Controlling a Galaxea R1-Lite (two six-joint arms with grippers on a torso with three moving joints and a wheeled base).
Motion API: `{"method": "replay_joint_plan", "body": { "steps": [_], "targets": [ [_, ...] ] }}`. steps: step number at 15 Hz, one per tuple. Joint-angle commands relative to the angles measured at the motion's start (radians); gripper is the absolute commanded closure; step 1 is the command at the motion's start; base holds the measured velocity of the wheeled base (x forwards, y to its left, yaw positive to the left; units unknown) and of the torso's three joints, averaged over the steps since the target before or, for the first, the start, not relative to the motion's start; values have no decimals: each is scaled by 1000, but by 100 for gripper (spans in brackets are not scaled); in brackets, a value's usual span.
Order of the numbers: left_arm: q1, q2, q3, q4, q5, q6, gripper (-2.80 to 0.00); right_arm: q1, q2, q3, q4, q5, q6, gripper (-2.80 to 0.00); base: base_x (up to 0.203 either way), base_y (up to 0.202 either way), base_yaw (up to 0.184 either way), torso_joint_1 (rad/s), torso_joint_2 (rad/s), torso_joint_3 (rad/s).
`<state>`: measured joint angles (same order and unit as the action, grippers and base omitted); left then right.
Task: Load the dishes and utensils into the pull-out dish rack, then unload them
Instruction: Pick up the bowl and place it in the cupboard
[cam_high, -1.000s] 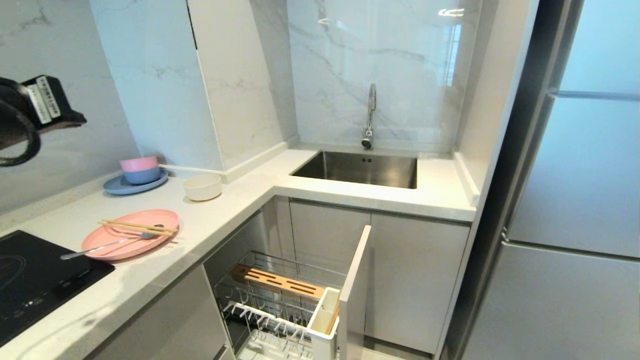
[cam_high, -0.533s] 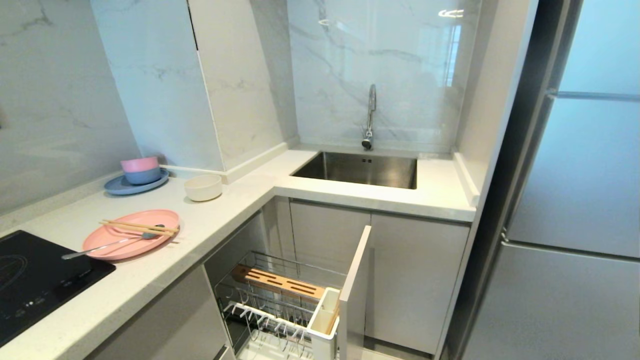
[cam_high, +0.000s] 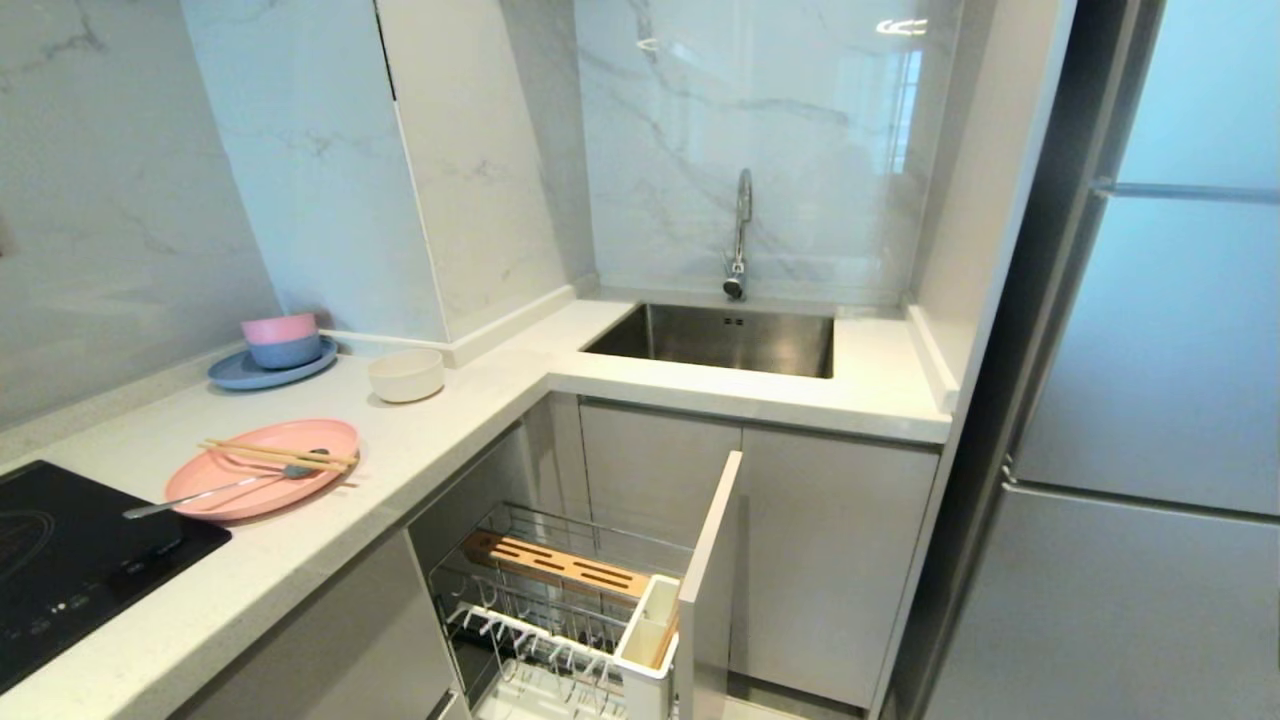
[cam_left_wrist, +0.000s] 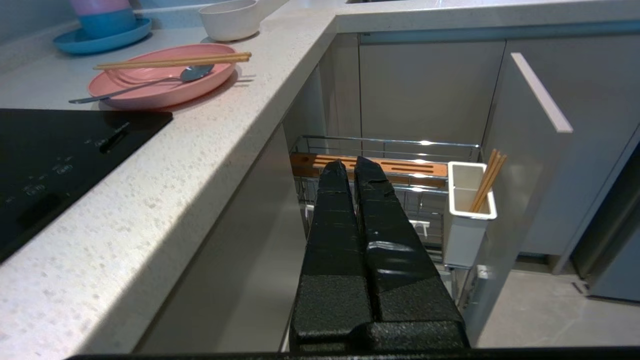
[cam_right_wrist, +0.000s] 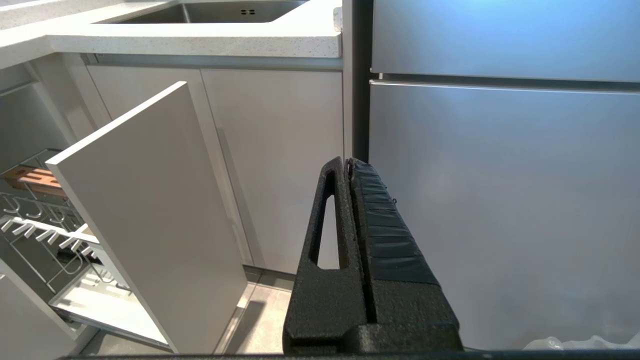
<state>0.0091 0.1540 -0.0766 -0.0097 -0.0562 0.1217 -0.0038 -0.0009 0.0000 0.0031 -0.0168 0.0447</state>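
Note:
The salmon-pink plate (cam_high: 262, 480) lies on the counter with the wooden chopsticks (cam_high: 280, 455) and the metal spoon (cam_high: 215, 490) across it. Behind it stands the cream bowl (cam_high: 405, 374). The pull-out dish rack (cam_high: 560, 575) is drawn out below the counter, its wire basket bare. Its white cup (cam_left_wrist: 470, 200) holds another pair of chopsticks (cam_left_wrist: 487, 180). My left gripper (cam_left_wrist: 351, 162) is shut and empty, low in front of the rack, level with its wood strip (cam_left_wrist: 415, 169). My right gripper (cam_right_wrist: 346, 161) hangs shut and empty before the fridge door. Neither arm shows in the head view.
A blue plate with stacked pink and blue bowls (cam_high: 272, 352) sits by the wall. A black cooktop (cam_high: 70, 560) lies left of the pink plate. The steel sink (cam_high: 720, 338) is at the back. The rack's front panel (cam_high: 712, 560) juts out beside the fridge (cam_high: 1150, 400).
My left arm, at the head view's left edge a second ago, has dropped out of that view. The dishes and the rack have not moved.

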Motion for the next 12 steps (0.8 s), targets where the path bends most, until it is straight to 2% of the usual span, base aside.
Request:
{"method": "replay_joint_plan", "body": {
  "steps": [1, 6, 8, 12],
  "targets": [
    [-1, -145, 76, 2, -2, 13, 0, -1, 1, 2, 0, 0, 0, 0, 0, 0, 0, 0, 0, 0],
    [-2, -156, 77, 14, 12, -23, 0, 0, 1, 2, 0, 0, 0, 0, 0, 0, 0, 0, 0, 0],
    [-2, -156, 77, 13, 34, -85, 0, 0, 1, 2, 0, 0, 1, 0, 0, 0, 0, 0, 0, 0],
    [-1, -156, 77, 11, 44, -108, 0, 0, 1, 2, 0, 0, 1, 0, 0, 0, 0, 0, 0, 0]
  ]
}}
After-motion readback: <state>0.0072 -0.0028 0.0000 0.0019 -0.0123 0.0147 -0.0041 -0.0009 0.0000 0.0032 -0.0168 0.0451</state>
